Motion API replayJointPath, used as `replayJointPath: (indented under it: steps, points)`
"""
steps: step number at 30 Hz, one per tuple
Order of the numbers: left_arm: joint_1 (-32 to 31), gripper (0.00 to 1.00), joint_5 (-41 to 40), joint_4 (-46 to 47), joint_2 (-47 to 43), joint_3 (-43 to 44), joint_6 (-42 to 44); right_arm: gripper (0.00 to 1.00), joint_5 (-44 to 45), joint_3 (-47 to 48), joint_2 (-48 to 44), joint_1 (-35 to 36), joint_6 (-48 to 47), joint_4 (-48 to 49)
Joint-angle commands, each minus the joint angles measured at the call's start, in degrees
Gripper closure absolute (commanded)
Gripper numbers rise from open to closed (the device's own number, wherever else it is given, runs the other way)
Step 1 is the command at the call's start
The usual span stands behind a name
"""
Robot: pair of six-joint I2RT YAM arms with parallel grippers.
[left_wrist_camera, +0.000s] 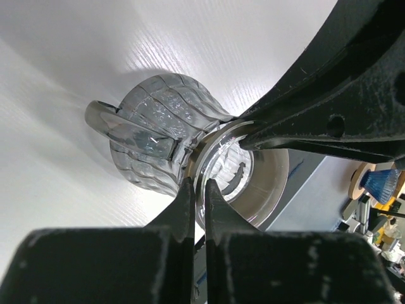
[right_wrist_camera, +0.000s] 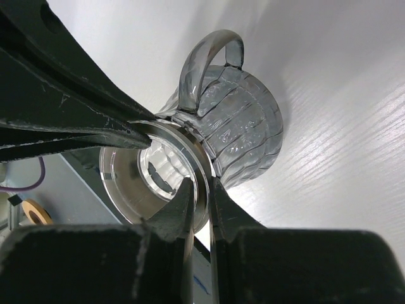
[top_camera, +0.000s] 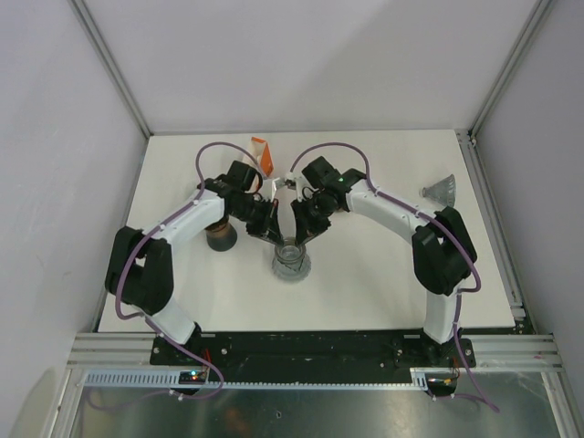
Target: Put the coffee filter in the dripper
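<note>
The clear ribbed glass dripper (top_camera: pixel 290 260) sits at the table's middle, between both arms. Its handle and round base flange show in the left wrist view (left_wrist_camera: pixel 158 133) and the right wrist view (right_wrist_camera: pixel 243 130). My left gripper (top_camera: pixel 275 239) (left_wrist_camera: pixel 197 185) is shut on the flange's edge from the left. My right gripper (top_camera: pixel 302 239) (right_wrist_camera: pixel 201 185) is shut on the same flange from the opposite side. A grey fan-shaped piece that looks like the coffee filter (top_camera: pixel 440 190) lies flat at the back right, away from both grippers.
A dark brown cup-like object (top_camera: pixel 220 236) stands just left of the dripper, under the left arm. An orange and white packet (top_camera: pixel 262 155) stands at the back middle. The white table (top_camera: pixel 365 292) ends at side walls and a metal rail in front.
</note>
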Motion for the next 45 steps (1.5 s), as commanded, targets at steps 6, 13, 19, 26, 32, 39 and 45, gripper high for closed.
replayJointPath:
  steps: [6,13,19,26,32,39,45]
  points:
    - [-3.54,1.0,1.83,5.68,1.54,3.2,3.31,1.0,0.36,-3.35,-0.32,1.25,0.48,15.31]
    - [-3.54,1.0,1.33,5.73,1.74,3.18,3.61,1.0,1.05,-3.81,-0.87,1.24,0.63,17.13]
    - [-3.6,1.0,0.83,5.74,2.29,1.91,4.25,1.0,1.41,-5.36,-1.37,1.35,0.97,18.48]
    - [-3.89,1.0,0.74,5.82,2.51,0.88,4.99,1.0,3.09,-5.63,-1.65,1.8,0.31,17.81]
    - [-4.24,1.0,0.11,5.75,1.94,-0.2,5.78,1.0,4.19,-6.68,-1.98,2.24,-0.17,17.38]
    - [-4.86,1.0,-1.4,5.69,0.87,-0.9,7.08,1.0,6.61,-8.21,-2.87,3.06,-1.2,17.23]
    - [-5.51,1.0,-3.28,5.8,0.39,-1.04,8.28,1.0,7.6,-10.06,-4.57,3.57,-1.53,20.27]
